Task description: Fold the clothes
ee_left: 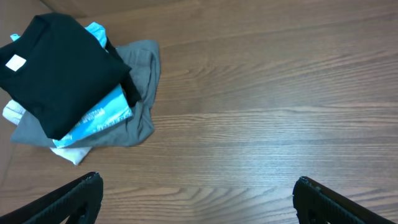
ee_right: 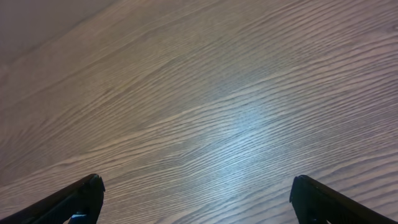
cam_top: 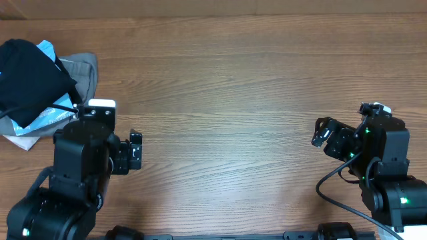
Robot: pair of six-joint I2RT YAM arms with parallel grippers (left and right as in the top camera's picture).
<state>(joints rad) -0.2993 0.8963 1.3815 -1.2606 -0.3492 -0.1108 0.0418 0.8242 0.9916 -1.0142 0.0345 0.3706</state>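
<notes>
A stack of folded clothes sits at the far left of the wooden table (cam_top: 233, 100). A black folded shirt (cam_top: 30, 80) lies on top, over a light blue garment (cam_top: 47, 117), a grey garment (cam_top: 83, 73) and a white one (cam_top: 20, 140). The left wrist view shows the same pile: black shirt (ee_left: 59, 68), blue (ee_left: 99, 115), grey (ee_left: 140, 81), white (ee_left: 71, 154). My left gripper (cam_top: 137, 150) is open and empty, right of the pile (ee_left: 198, 190). My right gripper (cam_top: 321, 133) is open and empty over bare wood (ee_right: 196, 190).
The table's back edge (cam_top: 213, 15) runs along the top. Both arm bases stand at the front edge, with cables by the right arm (cam_top: 333, 180).
</notes>
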